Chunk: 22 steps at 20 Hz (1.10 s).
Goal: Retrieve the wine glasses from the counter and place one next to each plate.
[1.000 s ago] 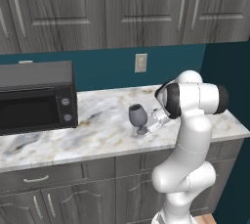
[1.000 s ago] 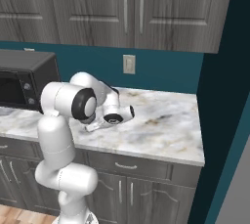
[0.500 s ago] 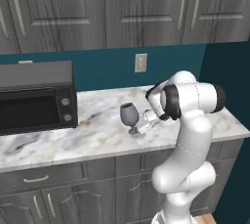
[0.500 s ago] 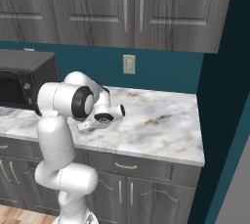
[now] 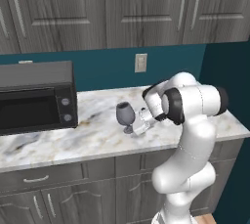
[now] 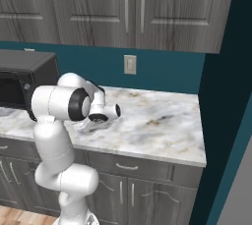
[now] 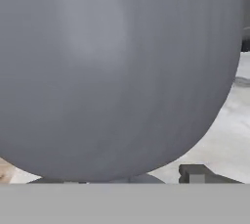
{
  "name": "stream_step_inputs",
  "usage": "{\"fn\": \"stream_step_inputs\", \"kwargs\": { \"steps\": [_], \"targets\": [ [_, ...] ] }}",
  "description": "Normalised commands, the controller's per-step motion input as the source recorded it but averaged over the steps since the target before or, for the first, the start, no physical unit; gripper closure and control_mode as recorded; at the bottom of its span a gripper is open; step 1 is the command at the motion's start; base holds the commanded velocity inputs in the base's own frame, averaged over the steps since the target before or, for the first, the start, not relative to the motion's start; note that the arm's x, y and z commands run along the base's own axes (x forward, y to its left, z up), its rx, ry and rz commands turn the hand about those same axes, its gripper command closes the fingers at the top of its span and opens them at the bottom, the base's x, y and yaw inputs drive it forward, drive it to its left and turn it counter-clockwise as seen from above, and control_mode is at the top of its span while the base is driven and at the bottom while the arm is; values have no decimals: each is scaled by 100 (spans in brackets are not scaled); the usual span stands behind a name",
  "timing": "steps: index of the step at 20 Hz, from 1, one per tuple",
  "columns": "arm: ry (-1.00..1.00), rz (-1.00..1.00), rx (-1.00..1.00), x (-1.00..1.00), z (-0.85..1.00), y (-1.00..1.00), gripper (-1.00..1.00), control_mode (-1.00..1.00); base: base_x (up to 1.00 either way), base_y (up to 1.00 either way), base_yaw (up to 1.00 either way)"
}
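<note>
While the wine glass [image 5: 125, 114] stands upright against the pincer [image 5: 135, 129], its grip is unclear.

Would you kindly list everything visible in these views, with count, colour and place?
wine glass: one, smoky grey, upright on the counter, just ahead of the gripper
counter: one, white-grey marble, over dark grey cabinets
microwave: one, black, at the counter's left end
wall outlets: two, beige, on the teal wall, one mostly hidden behind the microwave
upper cabinets: a row, grey wood-grain, above
arm: one, white
gripper: one, low at the glass's stem, jaws part closed
</note>
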Motion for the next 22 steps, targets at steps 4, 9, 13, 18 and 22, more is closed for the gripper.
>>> {"fn": "stream_step_inputs", "kwargs": {
  "steps": [4,9,13,18,22],
  "targets": [
    [-25,0,0,-34,75,10,100,-100,0,0,0],
    [-3,0,0,-52,100,-4,100,-100,0,0,0],
    [25,0,0,-60,100,-32,100,-100,0,0,0],
    [22,0,0,-82,100,-68,100,-100,0,0,0],
    [-8,0,0,-100,100,-64,100,-100,0,0,0]
  ]
}}
